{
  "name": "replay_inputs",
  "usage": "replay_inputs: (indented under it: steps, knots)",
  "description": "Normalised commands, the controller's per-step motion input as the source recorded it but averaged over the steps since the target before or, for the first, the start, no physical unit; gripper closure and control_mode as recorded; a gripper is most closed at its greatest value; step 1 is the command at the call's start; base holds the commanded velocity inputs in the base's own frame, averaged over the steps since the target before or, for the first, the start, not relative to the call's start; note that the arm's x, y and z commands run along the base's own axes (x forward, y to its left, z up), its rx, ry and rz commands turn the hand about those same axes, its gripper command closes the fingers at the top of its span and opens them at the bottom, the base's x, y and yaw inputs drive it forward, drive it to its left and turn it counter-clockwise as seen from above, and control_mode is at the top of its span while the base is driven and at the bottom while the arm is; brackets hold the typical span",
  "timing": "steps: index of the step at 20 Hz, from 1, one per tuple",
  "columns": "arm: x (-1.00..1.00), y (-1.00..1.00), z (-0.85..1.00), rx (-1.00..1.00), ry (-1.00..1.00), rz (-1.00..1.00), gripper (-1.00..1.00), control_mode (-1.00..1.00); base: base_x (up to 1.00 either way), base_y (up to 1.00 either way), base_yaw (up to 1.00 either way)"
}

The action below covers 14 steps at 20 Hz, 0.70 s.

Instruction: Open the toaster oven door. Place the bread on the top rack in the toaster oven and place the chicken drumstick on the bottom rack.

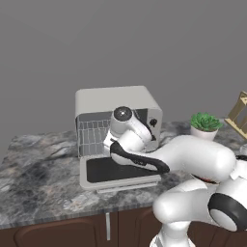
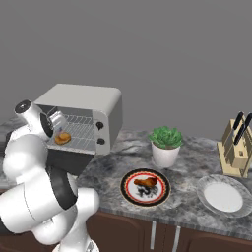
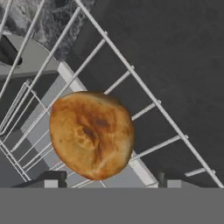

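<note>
The toaster oven (image 1: 116,99) (image 2: 83,98) stands on the counter with its door (image 1: 116,171) (image 2: 69,160) folded down flat. The arm reaches into the cavity. The bread (image 3: 91,133) (image 2: 62,138), a golden-brown lump, lies on a wire rack (image 3: 148,94), apparently the top rack, since a second grid (image 3: 17,151) shows beneath it. My gripper (image 3: 111,183) hovers just above the bread, open, a fingertip (image 3: 50,180) on each side and neither touching it. The chicken drumstick (image 2: 145,182) lies on a red-rimmed plate (image 2: 126,187) on the counter to the right.
A potted plant (image 1: 205,124) (image 2: 166,142) stands right of the oven. Further right are an empty white plate (image 2: 224,196) and a knife block (image 2: 237,147). The lowered door reaches almost to the counter's front edge.
</note>
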Motion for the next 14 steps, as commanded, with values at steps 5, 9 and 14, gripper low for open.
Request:
replay_inputs:
  steps: [5, 9, 14]
  knots:
    - [-0.78, 0.00, 0.22, 0.04, 0.01, -0.21, -1.00, -1.00, 0.00, 0.00, 0.00]
    - [-0.60, 0.00, -0.02, 0.00, 0.16, -0.46, -1.00, -1.00, 0.00, 0.00, 0.00]
    - [0.00, -0.03, -0.01, 0.01, 0.10, -0.45, -1.00, -1.00, 0.00, 0.00, 0.00]
